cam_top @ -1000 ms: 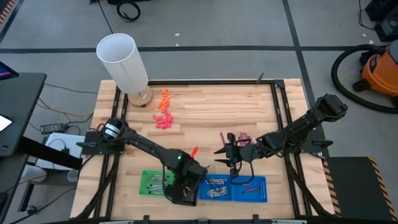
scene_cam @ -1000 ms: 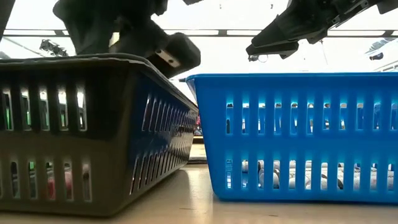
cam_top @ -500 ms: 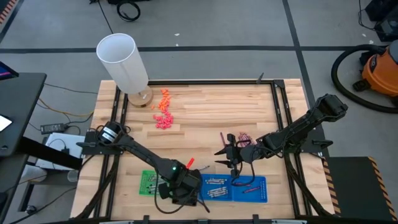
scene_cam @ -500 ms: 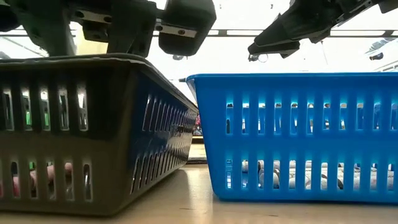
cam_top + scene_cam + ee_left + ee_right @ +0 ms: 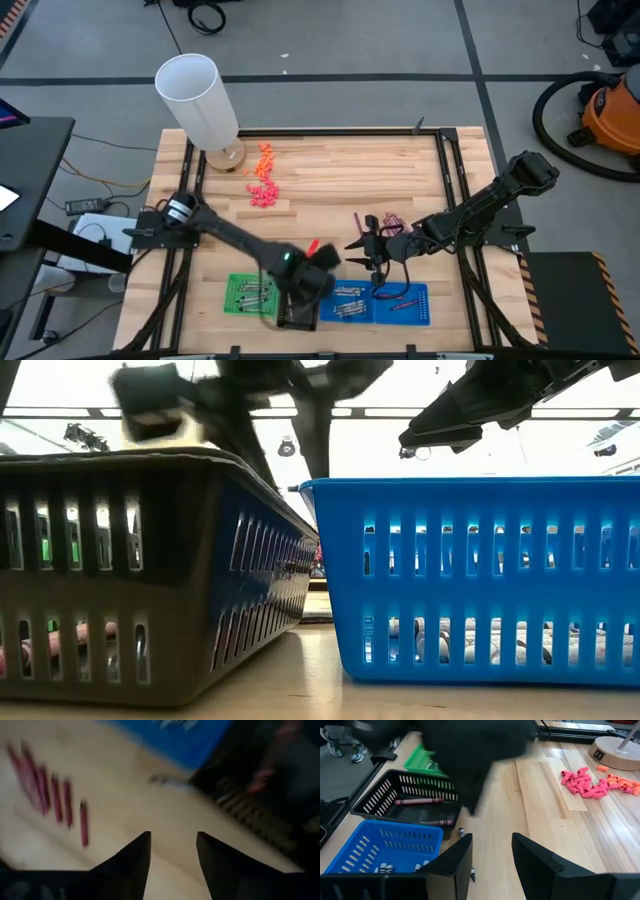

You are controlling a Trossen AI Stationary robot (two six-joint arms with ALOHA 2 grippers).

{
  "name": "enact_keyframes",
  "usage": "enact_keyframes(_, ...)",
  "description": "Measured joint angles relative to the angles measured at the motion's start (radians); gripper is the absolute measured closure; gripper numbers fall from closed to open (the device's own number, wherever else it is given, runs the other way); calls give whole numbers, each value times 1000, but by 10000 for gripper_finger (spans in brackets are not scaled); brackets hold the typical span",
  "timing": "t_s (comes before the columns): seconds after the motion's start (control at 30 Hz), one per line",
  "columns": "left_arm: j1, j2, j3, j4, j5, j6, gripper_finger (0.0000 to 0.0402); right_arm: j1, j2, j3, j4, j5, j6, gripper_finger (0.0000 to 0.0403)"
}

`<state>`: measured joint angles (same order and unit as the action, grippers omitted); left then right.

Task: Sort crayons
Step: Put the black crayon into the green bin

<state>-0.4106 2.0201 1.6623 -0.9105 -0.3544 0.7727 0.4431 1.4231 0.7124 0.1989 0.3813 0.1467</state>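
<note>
Top view: left gripper (image 5: 322, 256) above the black tray (image 5: 298, 312) at the table's front edge, fingers (image 5: 131, 860) apart w/ bare wood between, nothing held. Right gripper (image 5: 362, 254) hangs over the wood behind the blue tray (image 5: 412, 312), jaws parted, empty. Crayons: two magenta in the black tray (image 5: 415, 800), grey ones in the blue tray (image 5: 345, 293), a few in the green tray (image 5: 240, 293). Blurred magenta sticks (image 5: 57, 800) on the wood, prob. more crayons. Pink and orange lumps (image 5: 263, 180) lie near the lamp (image 5: 200, 105).
</note>
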Motion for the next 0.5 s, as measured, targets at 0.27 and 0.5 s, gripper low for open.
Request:
enact_keyframes(0.27, 177, 9, 0, 65, 207, -336, 258, 2, 0, 0, -6, 0, 0, 255)
enact_keyframes(0.5, 214, 94, -2, 158, 305, -633, 259, 3, 0, 0, -70, 29, 0, 255)
